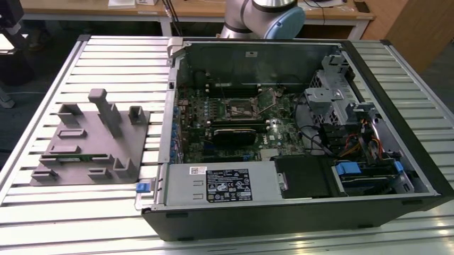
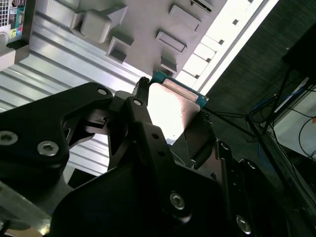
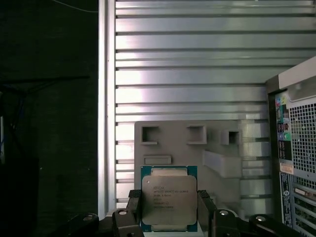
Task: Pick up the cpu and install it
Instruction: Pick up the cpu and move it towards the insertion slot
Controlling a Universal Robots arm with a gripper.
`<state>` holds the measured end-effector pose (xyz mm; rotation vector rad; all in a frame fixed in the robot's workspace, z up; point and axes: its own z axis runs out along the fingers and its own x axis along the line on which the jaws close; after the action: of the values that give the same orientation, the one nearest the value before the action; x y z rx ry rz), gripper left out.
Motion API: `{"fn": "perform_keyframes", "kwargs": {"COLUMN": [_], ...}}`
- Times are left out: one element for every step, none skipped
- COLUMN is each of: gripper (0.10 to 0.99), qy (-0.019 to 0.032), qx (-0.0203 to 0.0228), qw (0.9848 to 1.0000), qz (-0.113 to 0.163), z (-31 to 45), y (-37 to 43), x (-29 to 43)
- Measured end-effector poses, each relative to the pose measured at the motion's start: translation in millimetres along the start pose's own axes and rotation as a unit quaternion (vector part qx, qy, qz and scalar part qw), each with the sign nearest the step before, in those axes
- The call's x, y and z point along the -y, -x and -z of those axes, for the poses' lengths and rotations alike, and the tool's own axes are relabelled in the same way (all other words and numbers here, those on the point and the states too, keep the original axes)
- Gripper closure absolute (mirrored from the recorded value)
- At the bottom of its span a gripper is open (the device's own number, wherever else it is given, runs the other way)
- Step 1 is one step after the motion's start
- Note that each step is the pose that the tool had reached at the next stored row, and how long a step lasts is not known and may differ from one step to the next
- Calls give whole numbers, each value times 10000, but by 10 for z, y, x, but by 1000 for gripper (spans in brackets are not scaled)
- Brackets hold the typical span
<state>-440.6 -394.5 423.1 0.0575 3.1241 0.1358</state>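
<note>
Nearest the lens, my black gripper [image 3: 169,203]: jaws drawn in to chip width, clamping the small square silver-lidded, green-rimmed cpu [image 3: 169,190] by opposite edges, probably to spare its contact face. Beyond the jaws lies the grey moulded parts tray [image 3: 217,131] on the slatted aluminium table [image 3: 197,64].

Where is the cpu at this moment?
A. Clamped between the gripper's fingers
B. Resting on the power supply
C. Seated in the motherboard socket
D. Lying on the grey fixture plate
A: in the first wrist view the cpu sits edge-to-edge between the two fingers of the gripper, with the grey fixture plate behind it.
</note>
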Motion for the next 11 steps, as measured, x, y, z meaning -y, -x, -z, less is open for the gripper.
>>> {"fn": "perform_keyframes", "kwargs": {"gripper": [545,545,545,545,545,545,545,545,545,545,545], "qy": [2,3,4,6,8,10,11,13,15,17,20], "qx": [0,-1,-1,-1,-1,0,-1,-1,-1,-1,-1], "qw": [10000,10000,10000,10000,10000,10000,10000,10000,10000,10000,10000], "qz": [0,0,0,0,-1,-1,0,0,0,0,0], "z": [0,1,1,1,1,1,1,2,2,2,2], "y": [8,13,20,25,29,33,37,42,47,52,57], "x": [0,-1,-1,-1,-2,-2,-2,-2,-2,-2,-3]}}
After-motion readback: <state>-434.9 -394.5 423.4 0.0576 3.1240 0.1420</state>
